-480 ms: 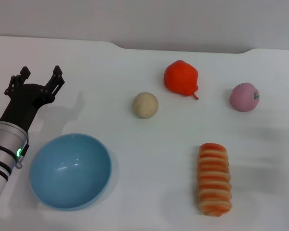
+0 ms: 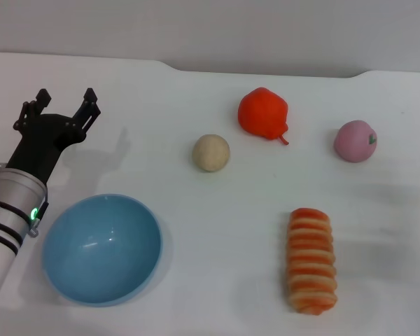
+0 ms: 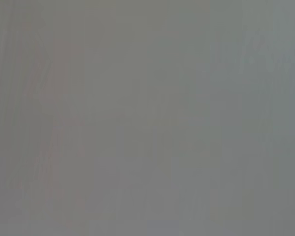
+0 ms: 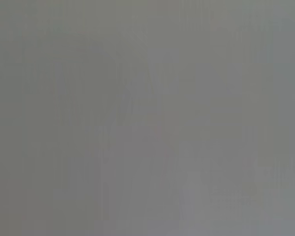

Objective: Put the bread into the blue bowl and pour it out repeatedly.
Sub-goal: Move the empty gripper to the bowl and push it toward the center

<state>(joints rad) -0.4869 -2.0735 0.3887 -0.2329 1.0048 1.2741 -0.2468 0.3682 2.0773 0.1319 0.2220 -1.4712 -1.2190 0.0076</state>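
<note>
The bread (image 2: 311, 259), a long ridged loaf with orange and cream stripes, lies on the white table at the front right. The blue bowl (image 2: 101, 248) stands upright and empty at the front left. My left gripper (image 2: 65, 98) hovers open behind the bowl at the far left, with nothing between its fingers. The right gripper does not show in the head view. Both wrist views are plain grey and show nothing.
A beige ball (image 2: 211, 152) sits mid-table. Behind it lie a red pepper-like fruit (image 2: 263, 113) and, to the right, a pink peach-like fruit (image 2: 355, 141). The table's (image 2: 196, 280) far edge runs along a grey wall.
My left gripper has shifted slightly to the right and a little farther back. Nothing else has moved.
</note>
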